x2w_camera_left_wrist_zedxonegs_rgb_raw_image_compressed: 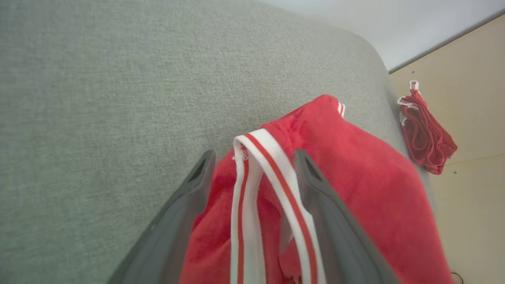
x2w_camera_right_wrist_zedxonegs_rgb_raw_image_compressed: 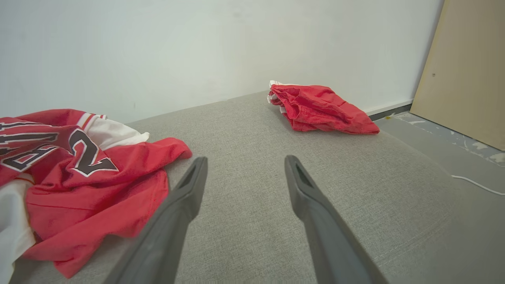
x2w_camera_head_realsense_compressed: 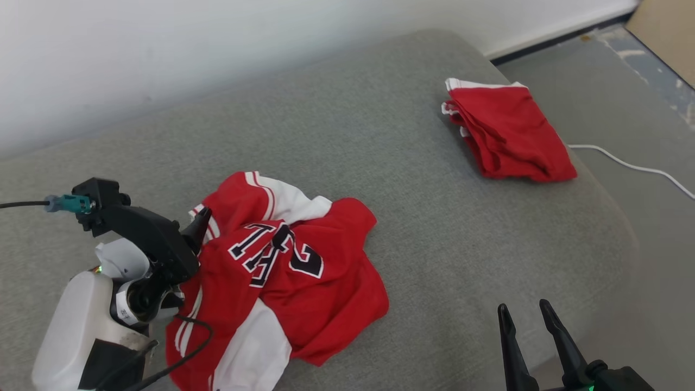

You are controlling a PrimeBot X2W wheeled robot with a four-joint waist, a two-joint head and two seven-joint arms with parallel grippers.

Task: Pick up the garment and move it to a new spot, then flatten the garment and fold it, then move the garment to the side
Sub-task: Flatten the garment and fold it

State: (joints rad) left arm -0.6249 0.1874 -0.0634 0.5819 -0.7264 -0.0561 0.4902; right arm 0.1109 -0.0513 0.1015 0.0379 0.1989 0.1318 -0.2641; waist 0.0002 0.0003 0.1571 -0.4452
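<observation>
The garment is a crumpled red and white jersey with black numbers, lying on the near left of the grey cushion. My left gripper hangs over its left edge, open. In the left wrist view the jersey's red-striped white band runs up between the spread fingers of that gripper, unpinched. My right gripper stands open at the lower right over bare cushion, nothing between its fingers. The right wrist view has the jersey to the left of this gripper.
A second red garment, folded, lies near the cushion's far right edge. Beyond that edge the grey floor carries a white cable. A pale wall runs behind the cushion and a wooden board leans at the far right.
</observation>
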